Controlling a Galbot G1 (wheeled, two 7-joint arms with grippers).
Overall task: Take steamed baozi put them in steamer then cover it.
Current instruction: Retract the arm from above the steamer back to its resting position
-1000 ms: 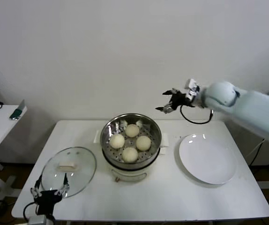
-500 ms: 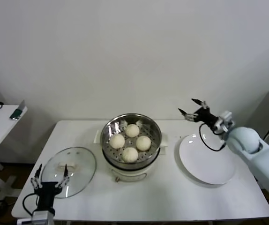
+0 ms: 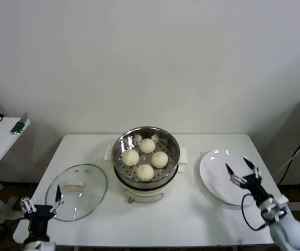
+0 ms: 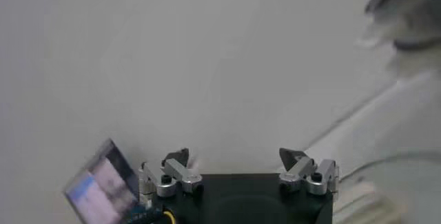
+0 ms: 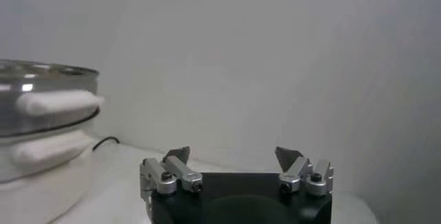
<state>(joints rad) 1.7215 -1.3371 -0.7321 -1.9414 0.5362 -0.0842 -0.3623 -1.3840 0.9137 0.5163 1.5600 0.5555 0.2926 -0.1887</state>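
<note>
A white bench (image 3: 192, 219) holds a shiny steamer (image 3: 146, 163) at its centre. Four steamed baozi (image 3: 145, 158) sit inside on the perforated tray, close together. The cover (image 3: 77, 184) lies flat on the bench to the robot's left of the steamer, handle up. A white plate (image 3: 220, 175) lies to the steamer's right. The left tool (image 3: 40, 207) hangs at the bench's front left edge, just beside the cover, fingers apart. The right tool (image 3: 242, 173) hovers over the plate, fingers spread and holding nothing.
</note>
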